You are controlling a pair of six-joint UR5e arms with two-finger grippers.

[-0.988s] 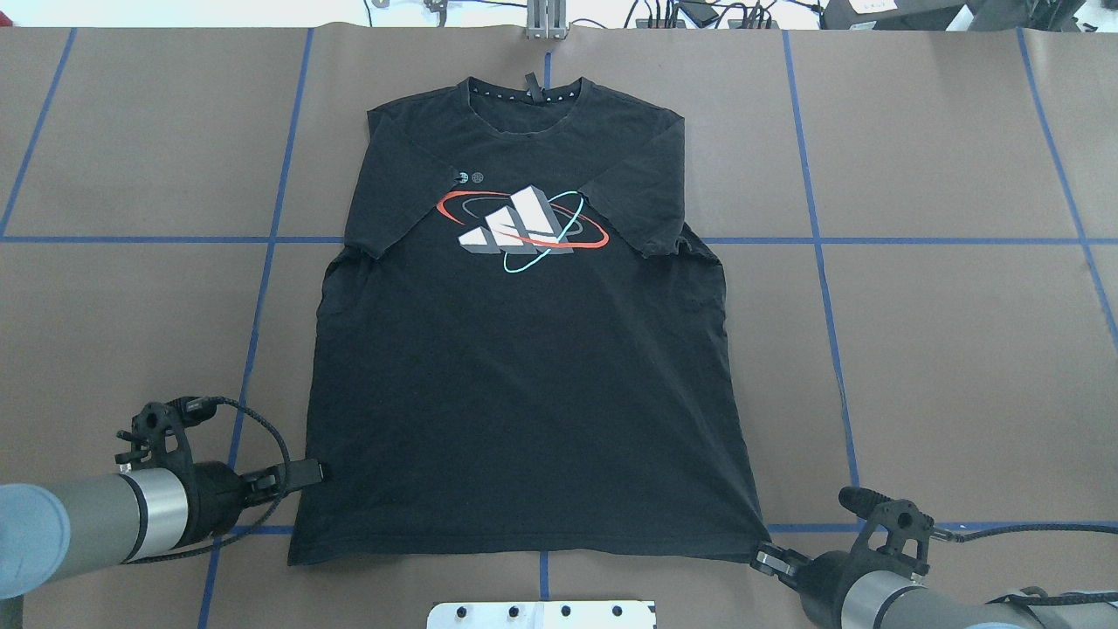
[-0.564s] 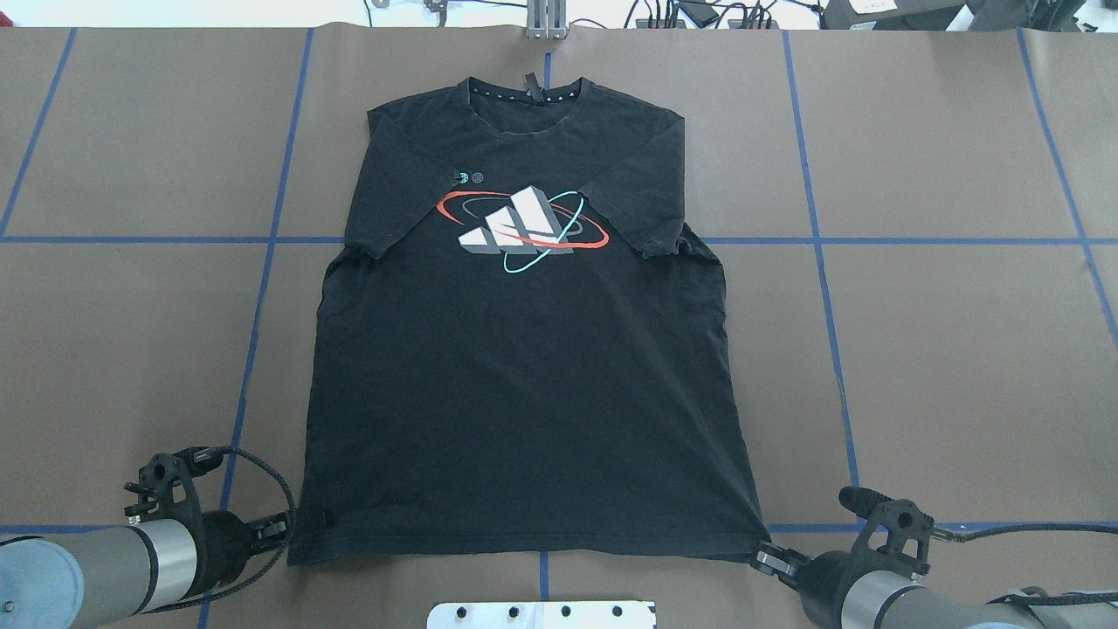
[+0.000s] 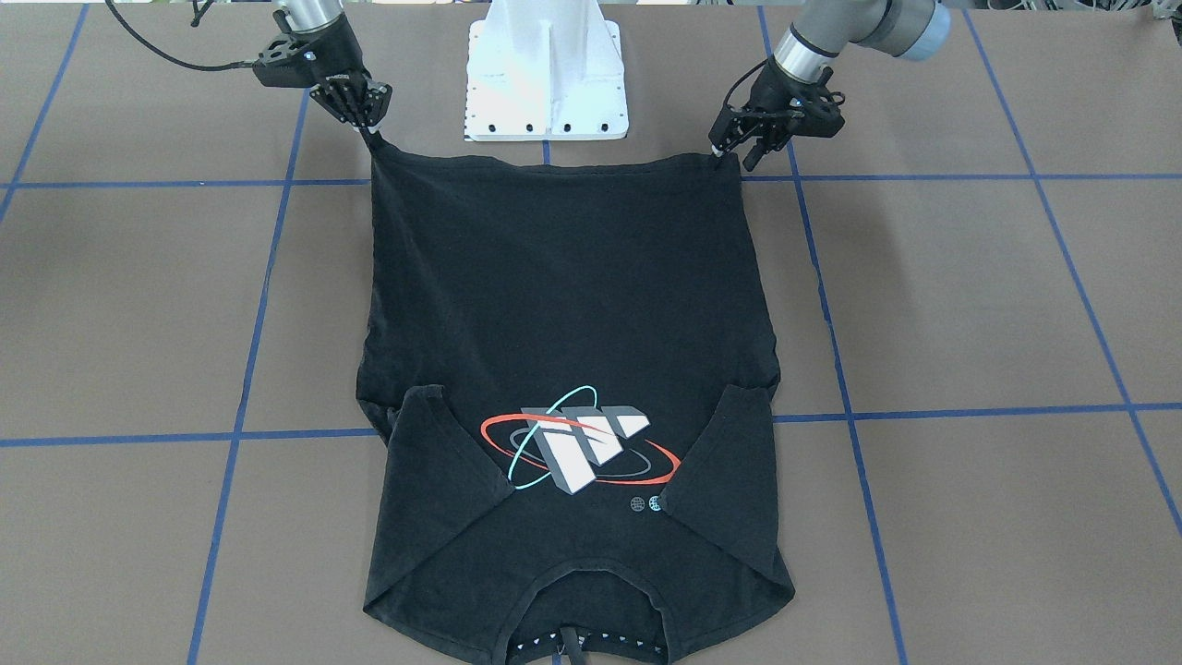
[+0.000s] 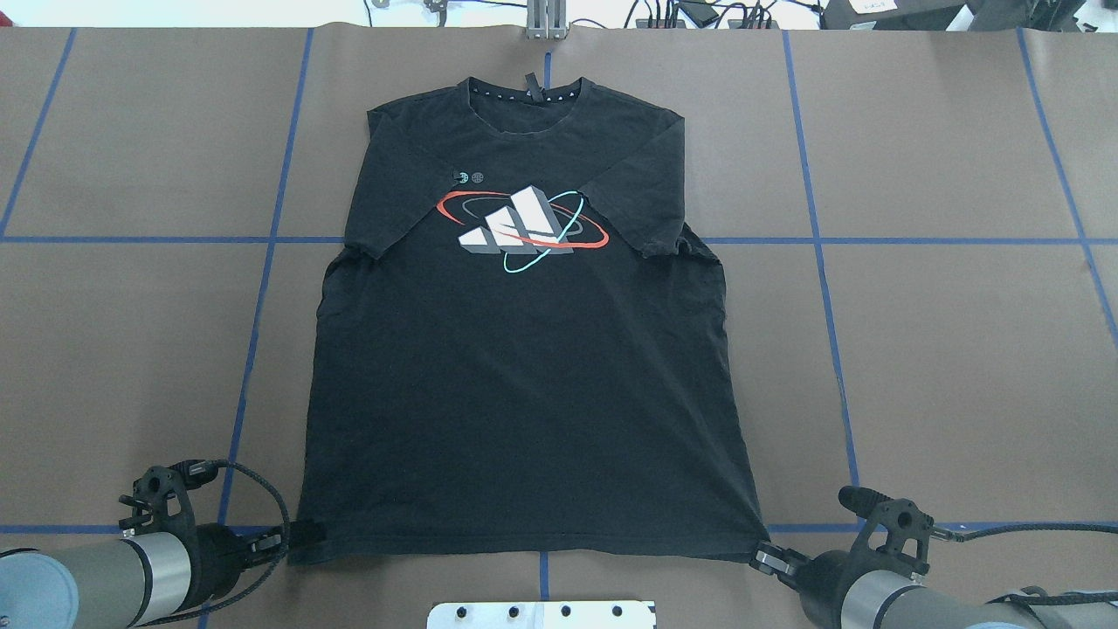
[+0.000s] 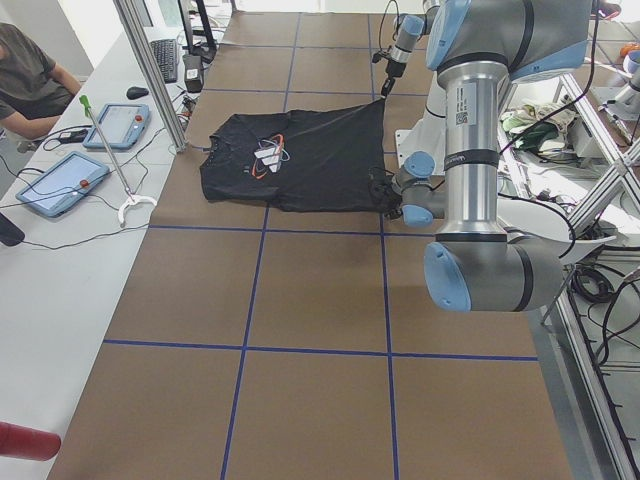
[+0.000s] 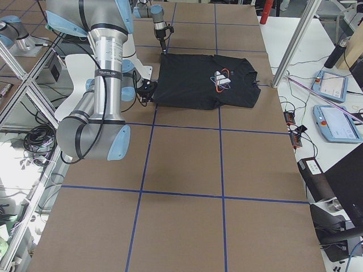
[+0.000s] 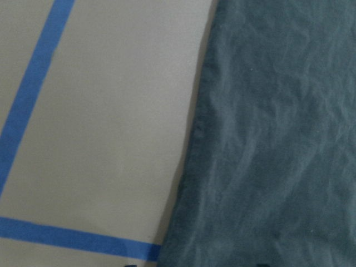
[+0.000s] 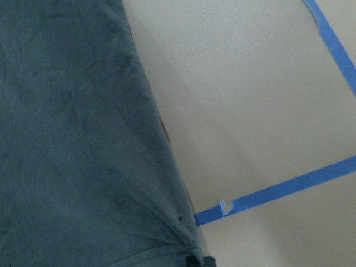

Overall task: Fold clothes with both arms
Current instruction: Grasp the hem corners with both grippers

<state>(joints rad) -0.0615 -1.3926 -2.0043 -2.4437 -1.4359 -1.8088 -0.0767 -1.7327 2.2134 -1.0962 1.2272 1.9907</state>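
Left fingers (image 4: 299, 531), apart, have moved to the T-shirt (image 4: 524, 367) hem corner; right fingers (image 4: 767, 556) stay clamped on it.

The T-shirt (image 4: 524, 393) was soft, matt black cloth, faintly creased, and its logo (image 4: 521, 229) was a smoother, flat print. The counter (image 4: 943, 367) wore a matt brown, paper-like cover crossed by slightly shiny blue tape (image 4: 821, 262). The left arm (image 4: 162, 559), at the lower left of the frame, showed brushed metal with a dull sheen and a smooth light-blue plastic cap (image 4: 31, 590). The base plate (image 4: 541, 614) looked smooth and white-painted.
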